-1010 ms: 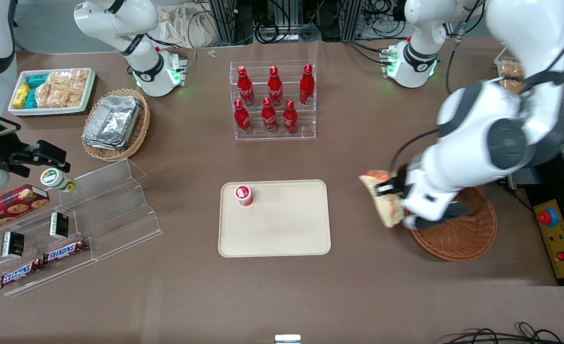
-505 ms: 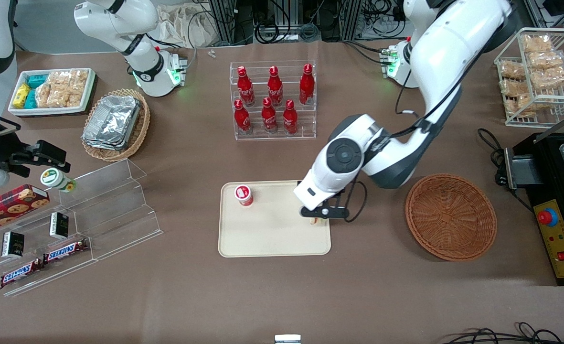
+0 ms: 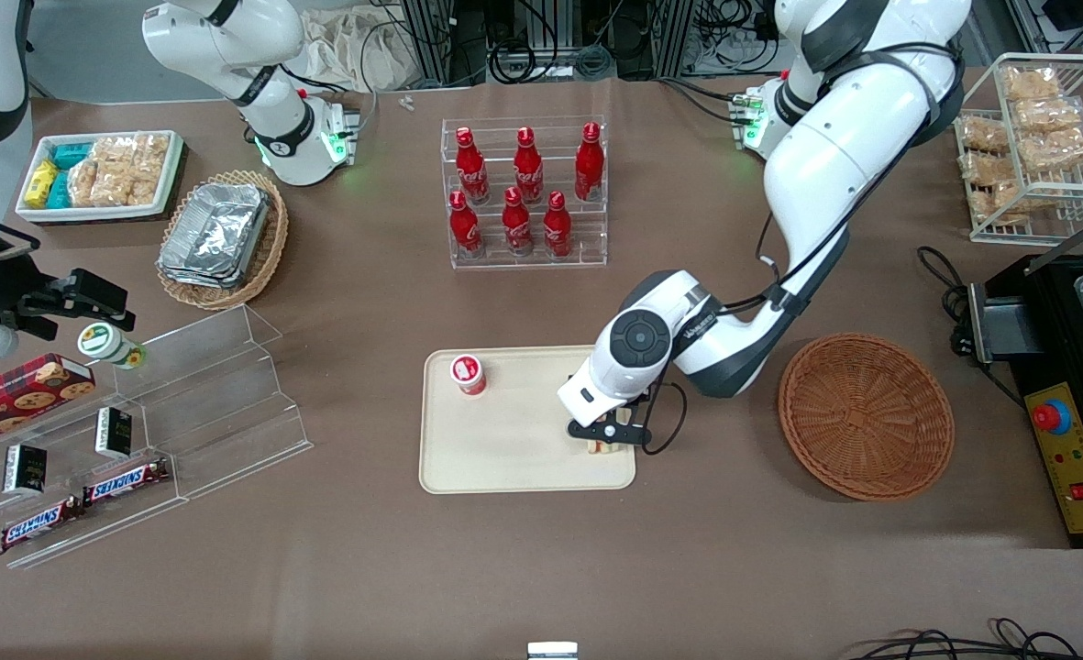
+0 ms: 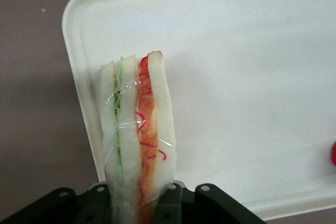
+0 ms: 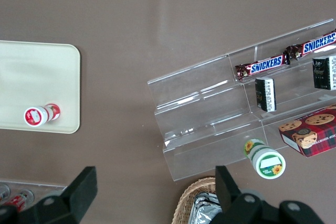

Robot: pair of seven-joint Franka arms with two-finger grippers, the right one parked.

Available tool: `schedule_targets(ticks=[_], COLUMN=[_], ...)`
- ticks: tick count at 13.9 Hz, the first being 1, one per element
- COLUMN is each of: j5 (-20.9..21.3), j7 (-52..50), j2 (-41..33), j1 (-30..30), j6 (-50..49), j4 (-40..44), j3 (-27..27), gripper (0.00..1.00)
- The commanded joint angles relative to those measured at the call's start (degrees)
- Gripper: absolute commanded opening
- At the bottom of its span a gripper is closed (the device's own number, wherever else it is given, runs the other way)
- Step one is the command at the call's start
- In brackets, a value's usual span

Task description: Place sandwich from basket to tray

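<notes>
The sandwich (image 4: 137, 135), a plastic-wrapped wedge of white bread with orange-red and green layers, stands on edge between the fingers of my left gripper (image 4: 137, 203), which is shut on it. In the front view the gripper (image 3: 607, 436) hangs low over the beige tray (image 3: 513, 454), at the corner nearest the front camera on the basket's side. Only a sliver of the sandwich (image 3: 607, 447) shows under the hand. I cannot tell whether it touches the tray (image 4: 252, 77). The reddish-brown wicker basket (image 3: 865, 415) sits beside the tray, toward the working arm's end, with nothing in it.
A small red-and-white cup (image 3: 469, 374) stands on the tray, at the corner farthest from the gripper. A rack of red bottles (image 3: 526, 192) stands farther from the camera than the tray. A clear acrylic shelf (image 3: 183, 403) lies toward the parked arm's end.
The arm carried the sandwich from above the basket across to the tray. In the last half second it sank and shifted slightly nearer the camera.
</notes>
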Motion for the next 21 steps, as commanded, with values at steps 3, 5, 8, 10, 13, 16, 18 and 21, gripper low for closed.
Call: schedule_targets(ticks=[3, 5, 8, 10, 13, 16, 18, 21], j5=[0.8, 0.6, 0.4, 0.1, 0.0, -0.1, -3.9, -7.5], j7=[-0.5, -0.6, -0.6, -0.7, -0.8, -0.7, 0.2, 6.2], j2=[0.6, 0.5, 0.1, -0.9, -3.2, -7.3, -12.0, -18.3], j1=[-0.9, -0.9, -0.6, -0.2, 0.5, 2.9, 5.6, 12.8], j6=[-0.1, -0.1, -0.2, -0.6, -1.4, -5.8, -10.8, -19.7], j4=[2.0, 2.0, 2.0, 2.0, 2.1, 2.2, 1.7, 1.5], j3=[0.6, 0.6, 0.6, 0.5, 0.5, 0.2, 0.1, -1.4], gripper=[0.23, 0.75, 0.99, 0.99, 0.99, 0.99, 0.99, 0.94])
